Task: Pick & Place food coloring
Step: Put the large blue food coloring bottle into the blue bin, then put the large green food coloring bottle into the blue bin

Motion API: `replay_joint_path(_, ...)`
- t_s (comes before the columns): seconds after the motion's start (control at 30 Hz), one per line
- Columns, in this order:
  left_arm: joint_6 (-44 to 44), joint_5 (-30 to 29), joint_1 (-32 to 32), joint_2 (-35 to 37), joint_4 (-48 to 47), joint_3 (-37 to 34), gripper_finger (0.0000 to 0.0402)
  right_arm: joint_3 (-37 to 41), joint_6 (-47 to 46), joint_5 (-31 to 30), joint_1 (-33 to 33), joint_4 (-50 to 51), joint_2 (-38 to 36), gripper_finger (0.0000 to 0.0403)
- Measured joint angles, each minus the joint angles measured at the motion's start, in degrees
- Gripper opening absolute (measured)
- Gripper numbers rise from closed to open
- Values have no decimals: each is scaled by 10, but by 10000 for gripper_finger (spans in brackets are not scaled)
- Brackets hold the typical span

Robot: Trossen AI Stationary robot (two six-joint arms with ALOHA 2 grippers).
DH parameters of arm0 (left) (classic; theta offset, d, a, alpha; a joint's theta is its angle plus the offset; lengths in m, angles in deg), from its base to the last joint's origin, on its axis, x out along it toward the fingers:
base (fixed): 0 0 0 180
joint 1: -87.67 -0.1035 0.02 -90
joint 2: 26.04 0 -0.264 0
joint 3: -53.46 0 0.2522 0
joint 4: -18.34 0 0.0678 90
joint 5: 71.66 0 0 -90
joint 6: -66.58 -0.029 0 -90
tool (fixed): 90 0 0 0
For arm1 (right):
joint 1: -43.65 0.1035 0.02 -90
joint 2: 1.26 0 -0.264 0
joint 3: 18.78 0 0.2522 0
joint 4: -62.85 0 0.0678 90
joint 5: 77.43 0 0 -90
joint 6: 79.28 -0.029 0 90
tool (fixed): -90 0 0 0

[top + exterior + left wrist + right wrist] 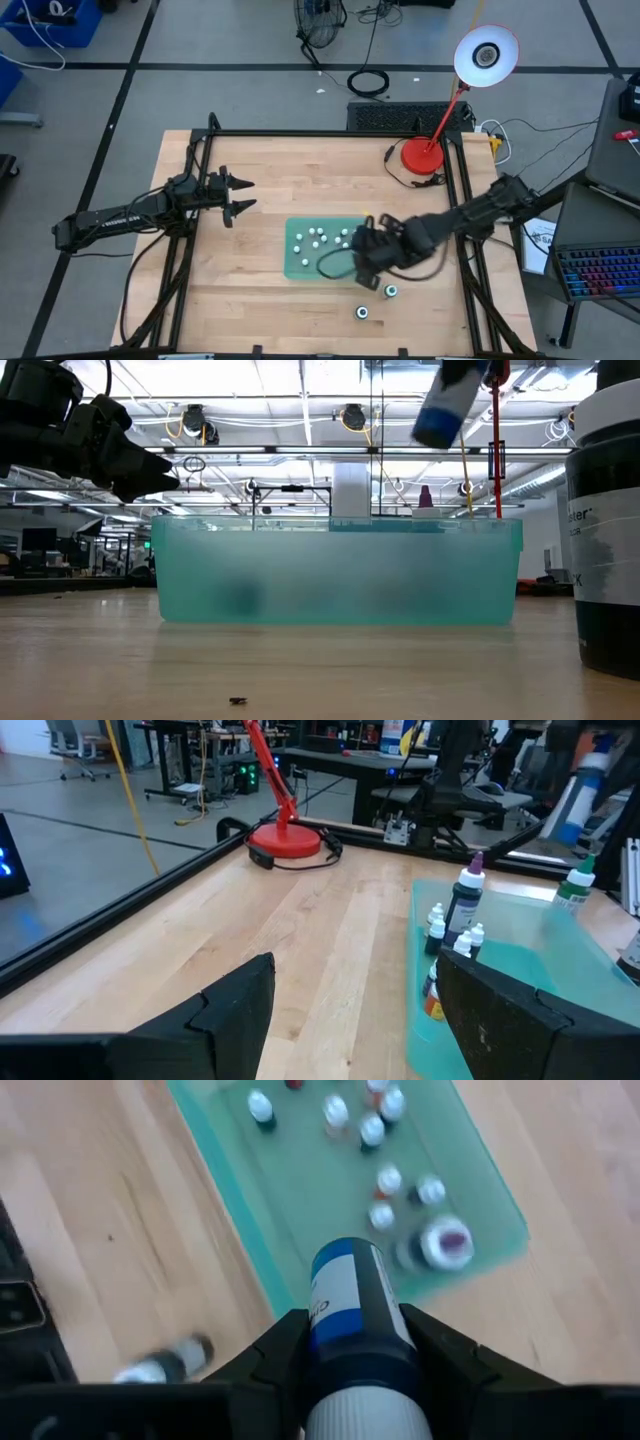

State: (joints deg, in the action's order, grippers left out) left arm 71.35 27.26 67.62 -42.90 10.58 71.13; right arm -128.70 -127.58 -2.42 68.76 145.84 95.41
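A translucent green tray (325, 250) holds several small white-capped food coloring bottles (382, 1180) and one bigger bottle with a purple top (466, 900). Two more bottles (391, 291) stand on the wood near the table's near edge. My right gripper (368, 243) is over the tray's right end, shut on a blue-labelled bottle (350, 1305). That bottle shows tilted in the air in the low view (445, 405). My left gripper (243, 196) waits open to the left of the tray, above the table (355, 980). My right gripper pinches the blue-labelled bottle by its body (355, 1335) between the two fingers (285, 1350). The bottle lies along the fingers, its dark end (345, 1260) pointing away from the wrist and down toward the tray. It is lifted clear of everything and tilted.
A red desk lamp base (422, 155) with its cable sits at the far right corner. A black frame rail (330, 133) borders the table. A large dark bottle (605, 510) stands close to the low camera. Two bottles stand on the wood beside the tray.
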Motion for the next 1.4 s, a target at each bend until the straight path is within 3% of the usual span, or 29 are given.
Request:
replay_joint_path(0.2, 0, 0, 0, 0, 2, 0, 274, 0, 96, 60, -67, -33, 59, 123)
replay_joint_path(0.4, 0, 0, 0, 0, 2, 0, 274, 0, 144, 107, -88, -25, 138, 123)
replay_joint_path(0.7, 0, 0, 0, 0, 2, 0, 274, 0, 162, 125, -97, 10, 213, 123)
replay_joint_path(0.87, 0, 0, 0, 0, 2, 0, 274, 0, 160, 123, -97, 9, 213, 123)
replay_joint_path(0.93, 0, 0, 0, 0, 2, 0, 274, 0, 154, 122, -97, 9, 210, 143)
replay_joint_path(1.13, 0, 0, 0, 0, 2, 0, 274, 0, 108, 152, -98, 10, 204, 255)
replay_joint_path(1.27, 0, 0, 0, 0, 2, 0, 274, 0, 76, 190, -98, 10, 184, 275)
replay_joint_path(1.4, 0, 0, 0, 0, 2, 0, 274, 0, 30, 211, -90, 14, 151, 270)
